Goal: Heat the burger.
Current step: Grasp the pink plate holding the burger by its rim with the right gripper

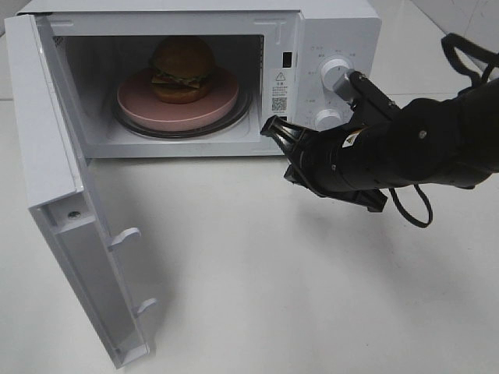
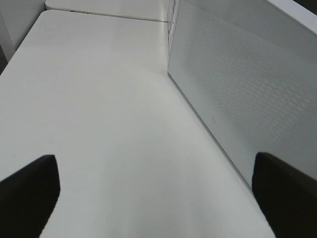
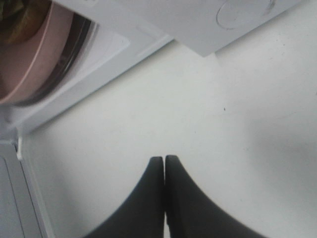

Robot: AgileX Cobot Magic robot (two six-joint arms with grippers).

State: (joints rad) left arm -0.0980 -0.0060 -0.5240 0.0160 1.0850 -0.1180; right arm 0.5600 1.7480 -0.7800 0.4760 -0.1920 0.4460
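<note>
The black jointed right arm (image 1: 425, 144) extended from the right edge toward the left, angled slightly downward. Its black two-fingered right gripper (image 1: 274, 129) was pinched fully together, with nothing between the tips. The black left gripper (image 2: 154, 163) had both fingers spread wide apart, empty.

Lit brightly and evenly from overhead, with soft grey shadows on the white table (image 1: 257, 304) beside the open microwave door (image 1: 70, 202) and under the right arm (image 1: 421, 148), dimmer inside the microwave (image 1: 327, 31), sharp from above, hazy and soft-focused in both wrist views
</note>
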